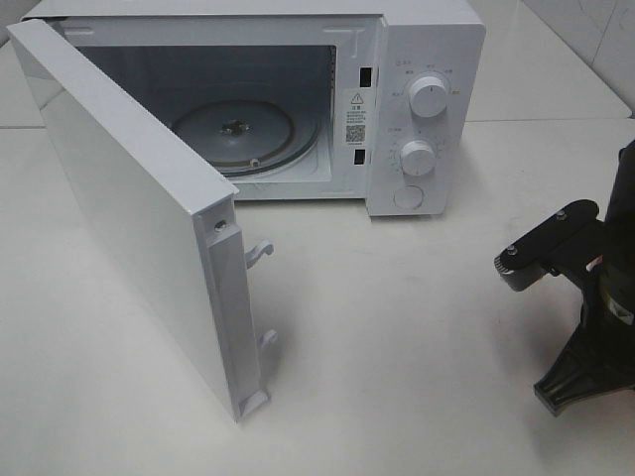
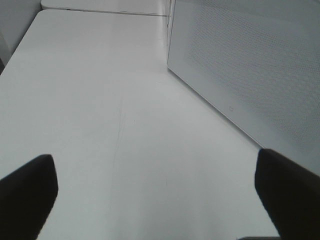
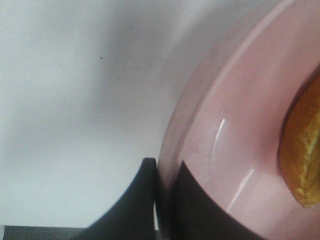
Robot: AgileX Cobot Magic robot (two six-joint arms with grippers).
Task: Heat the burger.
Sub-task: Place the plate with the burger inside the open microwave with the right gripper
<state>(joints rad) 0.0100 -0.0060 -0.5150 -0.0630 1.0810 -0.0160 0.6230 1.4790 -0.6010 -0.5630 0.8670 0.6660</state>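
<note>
Pinching the rim of the pink plate (image 3: 240, 125) at the lower centre of the right wrist frame with the right gripper (image 3: 164, 172), jaws clenched, one dark finger on either side of the edge; showing only an orange-brown sliver of the burger (image 3: 304, 150) at the right edge of that frame, sitting on the plate's flat, well in from the pinched rim; not telling whether the plate is resting on the white table (image 3: 65, 100) or hanging just above it.

Not showing the burger anywhere in the high view, and only a bit of the plate, behind the right gripper; the rest probably lying out of frame past its right edge, judging by the right arm (image 1: 595, 297) reaching down there.

Standing across the upper half of the high view, the microwave (image 1: 417, 59), its door (image 1: 129, 208) swung wide toward the lower left, the turntable (image 1: 235, 134) lying inside with nothing showing on it.

Hovering low over the table beside the door's outer face, the left gripper (image 2: 157, 192), jaws spread wide and grasping nothing.

Judging the step in hand as carrying plate and burger into the cavity; doing it well likely meaning:
- lifting slowly, since a pinch at one rim invites drooping
- holding the plate level against sliding
- entering between the door's latch edge and the control panel
- setting down centred on the turntable
- releasing only once it is resting flat
</note>
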